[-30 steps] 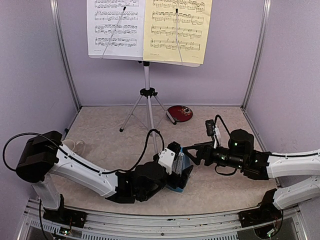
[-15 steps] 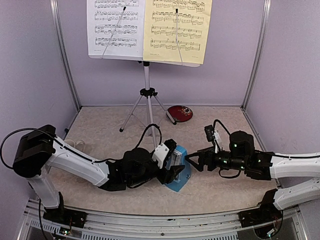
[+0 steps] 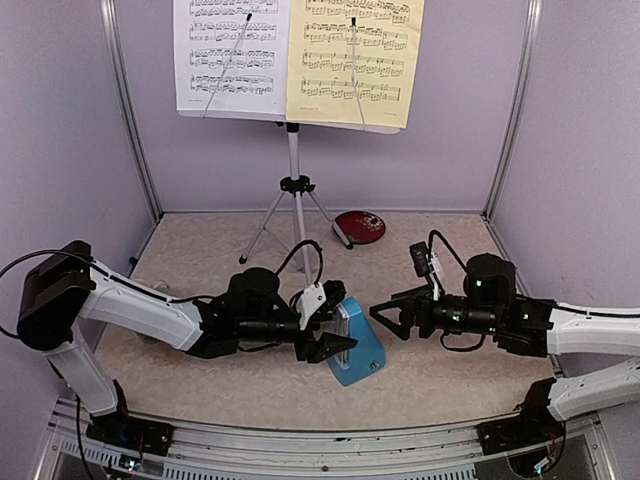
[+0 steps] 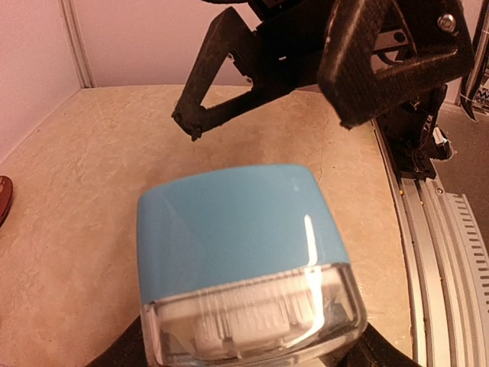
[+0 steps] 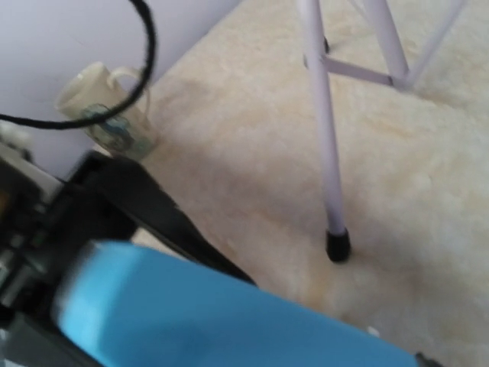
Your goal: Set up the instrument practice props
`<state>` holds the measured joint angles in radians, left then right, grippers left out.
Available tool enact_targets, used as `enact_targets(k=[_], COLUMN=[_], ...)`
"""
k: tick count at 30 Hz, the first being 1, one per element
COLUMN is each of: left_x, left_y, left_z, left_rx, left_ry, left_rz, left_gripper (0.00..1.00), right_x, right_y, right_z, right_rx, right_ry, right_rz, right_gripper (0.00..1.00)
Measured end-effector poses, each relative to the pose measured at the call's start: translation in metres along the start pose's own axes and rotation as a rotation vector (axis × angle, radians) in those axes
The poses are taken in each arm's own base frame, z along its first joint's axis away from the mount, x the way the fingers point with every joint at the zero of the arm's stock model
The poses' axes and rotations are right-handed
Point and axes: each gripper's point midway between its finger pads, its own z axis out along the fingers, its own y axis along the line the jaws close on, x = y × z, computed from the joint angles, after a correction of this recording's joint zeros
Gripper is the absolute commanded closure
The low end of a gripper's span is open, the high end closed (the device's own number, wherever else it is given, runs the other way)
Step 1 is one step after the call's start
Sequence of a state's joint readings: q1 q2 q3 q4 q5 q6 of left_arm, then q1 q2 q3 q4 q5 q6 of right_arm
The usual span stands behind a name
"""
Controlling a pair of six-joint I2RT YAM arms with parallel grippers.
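The small blue metronome (image 3: 358, 348) with a clear cover (image 4: 252, 321) is held up above the cream mat near the front, between the two arms. My left gripper (image 3: 337, 320) comes in from the left and is shut on its clear-cover end, one finger on each side. Just right of it, my right gripper (image 3: 388, 320) stands open and touches nothing; the left wrist view shows its spread black fingers (image 4: 200, 99) beyond the metronome. At the back the music stand (image 3: 293, 160) stands on its silver tripod, carrying a white sheet (image 3: 232, 55) and a yellow sheet (image 3: 355, 60).
A red round plate (image 3: 359, 227) lies beside the tripod's right leg. A white patterned mug (image 5: 107, 107) stands by the left wall. A tripod leg (image 5: 328, 168) with a black foot comes down just behind the metronome. Purple walls close in three sides.
My left arm has drawn back to the left and lowered, and its jaws have closed in on the metronome. My right gripper has opened slightly wider and barely shifted.
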<state>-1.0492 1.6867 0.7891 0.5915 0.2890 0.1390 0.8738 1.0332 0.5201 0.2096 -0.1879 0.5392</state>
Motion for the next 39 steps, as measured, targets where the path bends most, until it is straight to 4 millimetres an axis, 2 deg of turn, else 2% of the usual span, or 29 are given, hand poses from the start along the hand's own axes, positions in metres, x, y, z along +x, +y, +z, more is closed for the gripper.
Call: enact_targets(k=[6,8,12,18,20,26,31,39], left_x=[-0.003,-0.005,-0.007,-0.014,-0.016,-0.029,-0.044,-0.045], left_y=[-0.003,-0.004,-0.006,-0.004,-0.003,-0.007,-0.009,-0.004], left_z=[0.014,0.018,0.027,0.029,0.027,0.014,0.010,0.007], left_rx=[0.061,0.080,0.113,0.108,0.095,0.049,0.005,-0.064], left_ry=[0.041,0.048,0.074,0.059,0.047,-0.012,-0.070,-0.100], left_rz=[-0.005,-0.003,-0.006,-0.010,-0.014,-0.021,-0.028,-0.049], left_gripper=[0.46,0.41,0.25,0.14,0.13,0.18,0.30,0.45], right_x=[-0.014,-0.015,-0.011,-0.010,-0.010,-0.009,-0.008,-0.009], right_y=[0.009,0.009,0.006,0.003,0.001,-0.005,-0.008,-0.010], right_z=[-0.002,-0.002,-0.002,0.001,0.002,0.003,0.004,0.006], right_rx=[-0.020,-0.018,-0.003,0.022,0.031,0.065,0.078,0.088], right_ry=[-0.023,-0.021,-0.003,0.018,0.021,0.021,0.025,0.019], right_rz=[-0.009,-0.009,-0.004,0.001,0.003,0.005,0.006,0.008], right_gripper=[0.06,0.06,0.06,0.08,0.09,0.12,0.13,0.16])
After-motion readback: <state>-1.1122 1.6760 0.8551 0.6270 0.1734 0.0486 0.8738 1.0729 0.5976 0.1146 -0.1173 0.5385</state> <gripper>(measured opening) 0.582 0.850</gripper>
